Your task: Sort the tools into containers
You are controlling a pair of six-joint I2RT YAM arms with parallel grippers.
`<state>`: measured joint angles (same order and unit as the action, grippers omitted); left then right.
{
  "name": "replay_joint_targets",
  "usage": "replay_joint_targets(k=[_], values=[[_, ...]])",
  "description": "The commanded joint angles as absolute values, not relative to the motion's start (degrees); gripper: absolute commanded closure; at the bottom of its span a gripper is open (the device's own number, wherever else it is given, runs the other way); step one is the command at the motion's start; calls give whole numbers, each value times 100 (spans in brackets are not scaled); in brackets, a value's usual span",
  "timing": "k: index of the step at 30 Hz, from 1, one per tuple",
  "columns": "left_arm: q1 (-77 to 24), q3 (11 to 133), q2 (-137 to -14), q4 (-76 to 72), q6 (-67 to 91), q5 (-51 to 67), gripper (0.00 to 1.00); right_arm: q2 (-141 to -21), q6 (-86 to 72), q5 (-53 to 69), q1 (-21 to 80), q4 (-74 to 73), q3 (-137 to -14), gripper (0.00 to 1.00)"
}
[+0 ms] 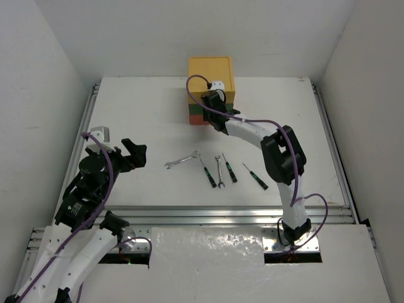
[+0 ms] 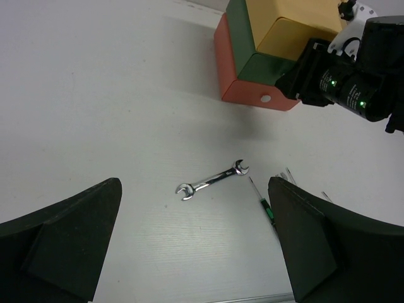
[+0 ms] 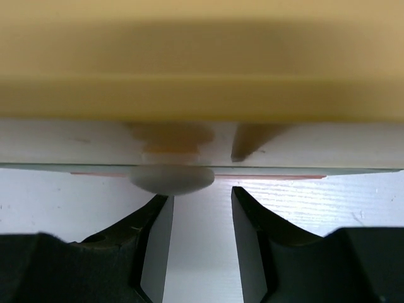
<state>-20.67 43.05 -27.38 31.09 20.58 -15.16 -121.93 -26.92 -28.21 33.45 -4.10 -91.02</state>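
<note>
The chest of containers (image 1: 210, 72) stands at the back, with a yellow drawer on top, a green one (image 2: 243, 25) in the middle and a red-orange one (image 2: 246, 85) at the bottom. My right gripper (image 3: 201, 196) is open right in front of the yellow drawer (image 3: 202, 63). Its white knob (image 3: 170, 178) sits just beyond the left fingertip, not between the fingers. The tools lie mid-table: a silver wrench (image 1: 182, 161), a second wrench (image 1: 219, 172), and three thin screwdrivers (image 1: 207, 172) (image 1: 230, 169) (image 1: 255, 177). My left gripper (image 1: 137, 154) hovers wide open and empty, left of the wrench (image 2: 211, 180).
The right arm (image 1: 278, 151) arches from the near edge over the table's right half to the chest. A metal rail (image 1: 221, 211) runs along the near edge. White walls close in on the table at the left, back and right.
</note>
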Motion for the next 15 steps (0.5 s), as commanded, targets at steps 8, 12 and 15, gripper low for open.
replay_joint_targets(k=[8, 12, 15], values=[[-2092, 4298, -2725, 2813, 1951, -1397, 0, -12428, -2733, -3085, 3296, -26, -9598, 70], [-2092, 4289, -2742, 2804, 1942, -1362, 0, -12349, -2733, -3129, 3296, 114, -9492, 77], [-2092, 4289, -2760, 2804, 1942, -1345, 0, -12279, -2733, -3164, 3296, 149, -9396, 84]])
